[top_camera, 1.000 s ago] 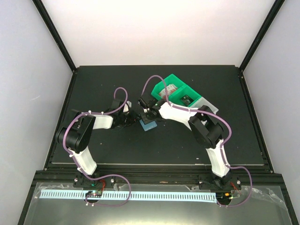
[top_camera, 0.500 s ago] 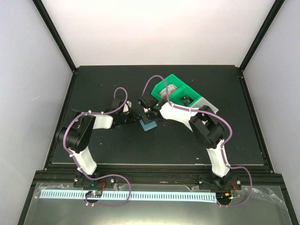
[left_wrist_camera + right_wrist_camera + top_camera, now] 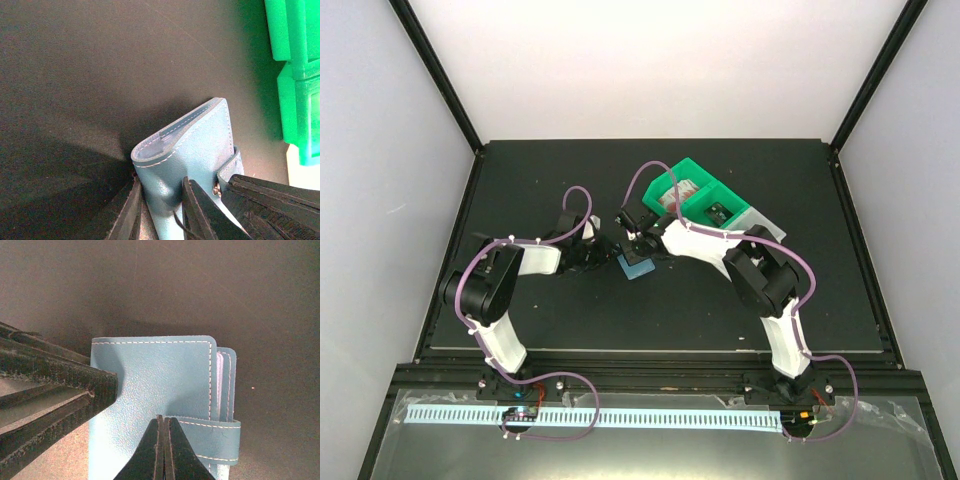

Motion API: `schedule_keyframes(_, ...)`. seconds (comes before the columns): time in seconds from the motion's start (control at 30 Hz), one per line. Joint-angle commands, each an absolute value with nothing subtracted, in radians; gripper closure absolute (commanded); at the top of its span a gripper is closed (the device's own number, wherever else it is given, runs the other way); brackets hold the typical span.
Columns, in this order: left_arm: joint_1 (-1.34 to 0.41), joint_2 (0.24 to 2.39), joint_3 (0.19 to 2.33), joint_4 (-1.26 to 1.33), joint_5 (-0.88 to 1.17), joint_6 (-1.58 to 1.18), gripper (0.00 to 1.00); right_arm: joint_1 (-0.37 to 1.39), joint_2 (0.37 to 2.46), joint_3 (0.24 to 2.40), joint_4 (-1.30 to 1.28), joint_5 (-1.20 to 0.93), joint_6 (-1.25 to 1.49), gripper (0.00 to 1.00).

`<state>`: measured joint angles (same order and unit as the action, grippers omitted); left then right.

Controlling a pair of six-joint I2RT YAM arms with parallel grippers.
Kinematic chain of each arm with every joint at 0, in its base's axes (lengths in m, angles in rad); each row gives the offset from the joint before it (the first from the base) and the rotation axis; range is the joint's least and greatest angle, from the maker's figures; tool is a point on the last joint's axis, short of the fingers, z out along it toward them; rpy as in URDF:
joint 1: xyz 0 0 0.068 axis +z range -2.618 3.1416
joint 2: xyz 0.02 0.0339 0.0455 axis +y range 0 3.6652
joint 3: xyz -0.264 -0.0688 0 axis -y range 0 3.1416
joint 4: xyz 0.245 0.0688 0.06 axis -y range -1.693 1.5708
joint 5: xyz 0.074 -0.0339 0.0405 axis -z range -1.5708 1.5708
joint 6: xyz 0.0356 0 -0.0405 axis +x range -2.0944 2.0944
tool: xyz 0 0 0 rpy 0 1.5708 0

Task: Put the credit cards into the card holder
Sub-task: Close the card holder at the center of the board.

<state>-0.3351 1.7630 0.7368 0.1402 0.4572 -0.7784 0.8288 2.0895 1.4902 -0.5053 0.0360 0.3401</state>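
The teal card holder (image 3: 638,267) lies folded shut on the black table between the two arms. My left gripper (image 3: 161,182) is part open around its folded spine, one finger on each side of the card holder (image 3: 200,135). My right gripper (image 3: 164,418) is shut, its tips resting on the cover of the card holder (image 3: 155,372) at the end of the snap tab (image 3: 215,437), which wraps round the open edge. A pale edge (image 3: 219,385) shows between the covers. No credit cards can be seen on their own; they are hidden.
A green bin (image 3: 692,192) with small items stands just behind and to the right of the grippers, and also fills the right edge of the left wrist view as the green bin (image 3: 295,75). A white tray (image 3: 762,222) adjoins it. The black mat's edges are far off.
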Motion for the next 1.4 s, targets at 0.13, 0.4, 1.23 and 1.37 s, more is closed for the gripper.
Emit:
schedule_keyframes(0.13,-0.347,1.849,0.706,-0.007,0.418,-0.767,0.75,0.85,2.179,1.406,-0.604,0.032,0.365,0.99)
schedule_keyframes(0.4,-0.347,1.851,0.712,-0.015,0.414,-0.766,0.75,0.859,2.2,1.362,-0.597,0.054,0.387,0.99)
schedule_keyframes(1.23,-0.347,1.849,0.709,-0.016,0.413,-0.765,0.75,0.815,2.08,1.096,-0.315,-0.115,0.52,0.99)
schedule_keyframes(1.37,-0.347,1.85,0.709,-0.015,0.412,-0.764,0.75,0.807,2.075,1.056,-0.245,-0.196,0.533,0.99)
